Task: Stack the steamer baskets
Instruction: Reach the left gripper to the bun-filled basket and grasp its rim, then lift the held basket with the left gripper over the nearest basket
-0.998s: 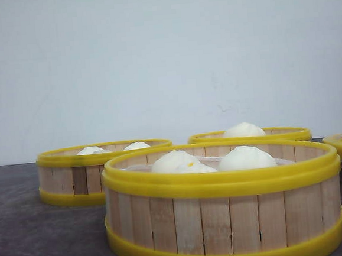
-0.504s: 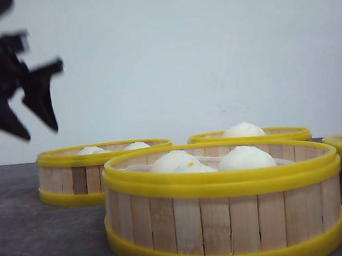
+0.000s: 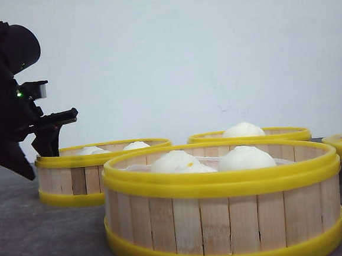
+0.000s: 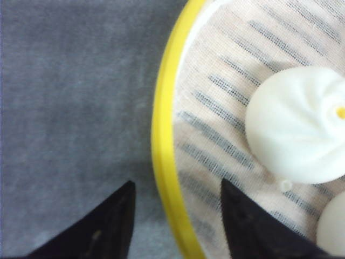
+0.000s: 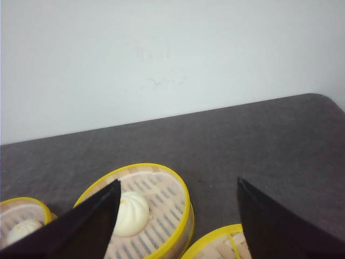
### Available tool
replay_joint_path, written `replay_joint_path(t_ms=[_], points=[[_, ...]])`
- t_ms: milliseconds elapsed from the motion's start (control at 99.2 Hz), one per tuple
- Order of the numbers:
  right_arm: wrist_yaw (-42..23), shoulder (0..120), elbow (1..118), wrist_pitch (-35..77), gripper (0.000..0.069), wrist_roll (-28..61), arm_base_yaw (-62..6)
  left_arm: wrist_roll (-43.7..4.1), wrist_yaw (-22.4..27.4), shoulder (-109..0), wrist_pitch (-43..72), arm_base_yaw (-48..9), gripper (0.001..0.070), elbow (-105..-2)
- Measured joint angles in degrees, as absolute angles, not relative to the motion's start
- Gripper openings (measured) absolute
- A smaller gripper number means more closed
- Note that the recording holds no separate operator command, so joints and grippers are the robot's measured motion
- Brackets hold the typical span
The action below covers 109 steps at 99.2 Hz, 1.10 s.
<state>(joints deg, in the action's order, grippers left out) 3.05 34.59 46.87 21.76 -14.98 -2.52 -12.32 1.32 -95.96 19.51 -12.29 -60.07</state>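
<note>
Front view, left of frame: left gripper (image 3: 28, 154), claw wide, straddles the left steamer basket's (image 3: 103, 172) rim; next, closing to grasp.

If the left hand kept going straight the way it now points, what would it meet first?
Most likely the yellow rim of the left steamer basket: the open left hand straddles it, one finger outside and one inside. Remaining depth is unclear.
</note>
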Motion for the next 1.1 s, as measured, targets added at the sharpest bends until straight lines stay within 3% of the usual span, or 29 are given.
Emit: replay_joint_path(t_ms=[151,252,494,675,917,1099], points=[[3.0,35.3,46.9,22.0,0.0423,-15.0,-2.6,-13.6,0.7,-96.0,19.3,-12.4,0.0083,-60.2],[3.0,35.6,46.9,22.1,0.0423,-15.0,-3.0,-14.3,0.2,-96.1,19.3,-12.2,0.0044,-60.4],[3.0,36.2,46.9,23.3,0.0423,-14.8,-3.8,-14.3,-0.5,-95.7,20.8,-11.9,0.0032,-61.7],[3.0,36.4,46.9,23.9,0.0423,-14.8,-3.8,-12.7,-0.8,-86.8,24.0,-10.9,0.0030,-63.0],[3.0,36.4,46.9,24.0,0.0423,-14.8,-3.8,-12.6,5.7,-74.8,32.2,-10.1,0.0030,-69.7],[3.7,36.2,46.9,24.0,0.0423,-14.8,-3.8,-12.4,12.0,-69.0,35.2,-13.0,0.0030,-69.8]])
